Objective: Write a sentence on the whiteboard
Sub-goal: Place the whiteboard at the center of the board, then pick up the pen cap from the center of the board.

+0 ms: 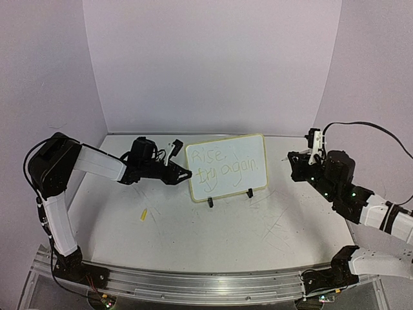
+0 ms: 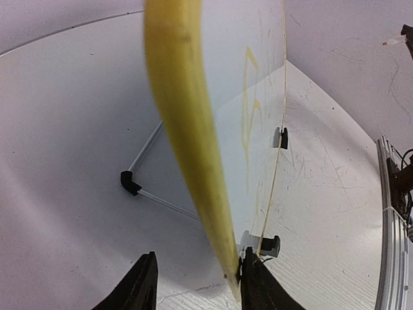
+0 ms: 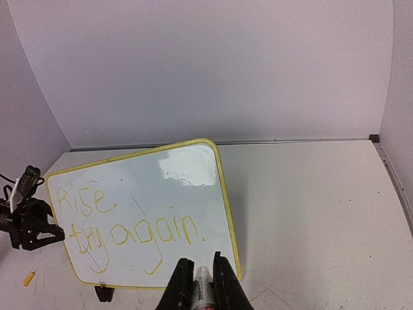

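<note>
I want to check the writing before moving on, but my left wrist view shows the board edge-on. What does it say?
Observer: The whiteboard reads "Rise, try again." in yellow.
Operator: Where's the pen?
Observer: The marker is shut in the right gripper's fingers, right of the board and apart from it.
Operator: Anything loose lying about?
Observer: A small yellow piece lies on the table, left of the board and nearer the arm bases.
</note>
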{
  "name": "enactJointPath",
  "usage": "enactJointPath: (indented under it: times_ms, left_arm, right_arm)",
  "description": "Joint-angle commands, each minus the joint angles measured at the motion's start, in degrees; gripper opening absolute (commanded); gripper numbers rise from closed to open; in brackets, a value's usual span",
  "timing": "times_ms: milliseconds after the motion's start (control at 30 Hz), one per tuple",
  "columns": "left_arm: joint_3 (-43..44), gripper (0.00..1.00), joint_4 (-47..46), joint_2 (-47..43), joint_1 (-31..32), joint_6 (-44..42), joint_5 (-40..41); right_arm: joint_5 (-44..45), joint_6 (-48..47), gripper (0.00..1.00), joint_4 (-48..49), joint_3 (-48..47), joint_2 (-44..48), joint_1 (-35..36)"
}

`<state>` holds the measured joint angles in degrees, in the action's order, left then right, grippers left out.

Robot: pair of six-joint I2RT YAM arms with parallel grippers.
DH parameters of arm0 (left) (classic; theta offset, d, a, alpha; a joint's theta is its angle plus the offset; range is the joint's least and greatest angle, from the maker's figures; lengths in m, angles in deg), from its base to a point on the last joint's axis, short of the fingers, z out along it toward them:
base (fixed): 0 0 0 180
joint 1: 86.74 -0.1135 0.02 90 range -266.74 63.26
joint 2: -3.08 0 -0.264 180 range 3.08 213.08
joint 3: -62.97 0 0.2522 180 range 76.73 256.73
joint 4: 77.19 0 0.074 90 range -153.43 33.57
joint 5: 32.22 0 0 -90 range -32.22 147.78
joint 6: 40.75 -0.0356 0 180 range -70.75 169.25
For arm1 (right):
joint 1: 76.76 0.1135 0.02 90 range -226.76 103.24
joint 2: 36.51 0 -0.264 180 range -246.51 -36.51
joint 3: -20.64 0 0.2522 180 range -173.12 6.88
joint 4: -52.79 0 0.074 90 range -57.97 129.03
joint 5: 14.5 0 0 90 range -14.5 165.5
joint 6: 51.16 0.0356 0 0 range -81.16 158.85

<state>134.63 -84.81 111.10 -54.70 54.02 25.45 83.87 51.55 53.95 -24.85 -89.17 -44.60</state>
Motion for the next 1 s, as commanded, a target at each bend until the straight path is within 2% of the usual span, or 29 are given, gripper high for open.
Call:
enactJointPath:
  times_ms: [0,167,233,300,567,733,900,967]
  left_arm:
    - [-2.58,0.49,1.55,-7.35,-1.16,0.44,4.93]
    - [-7.10,0.56,3.59,-15.50,-3.42,5.40,6.31]
    - [-9.46,0.63,5.29,-20.00,-3.97,7.75,6.83]
    - [-11.47,0.66,8.15,-24.25,-4.18,9.68,7.85]
    - [-9.27,0.83,36.59,-35.05,-4.26,21.71,23.88]
    - [-4.59,0.88,51.01,-32.64,-4.36,24.09,28.45]
    - [-1.92,0.88,55.15,-25.35,-4.34,21.71,23.85]
    - [-0.64,0.82,56.27,-21.18,-4.23,20.02,22.27]
  right_arm:
    - [-0.26,-0.65,0.00,-1.46,0.30,3.54,-0.17]
    - [-0.49,-1.76,0.00,-2.29,-0.22,3.17,-0.14]
    - [-0.93,-1.95,0.00,-2.21,-0.61,2.41,-0.14]
    - [-1.67,-2.19,0.00,-1.65,-0.88,1.49,-0.17]
    - [-5.52,-3.43,0.00,0.54,-2.20,-3.93,-0.17]
    - [-7.01,-4.67,0.00,0.54,-3.67,-6.98,-0.17]
    - [-9.47,-5.48,0.00,0.54,-5.07,-9.13,-0.17]
    - [-10.95,-5.43,0.00,0.54,-5.35,-9.75,-0.17]
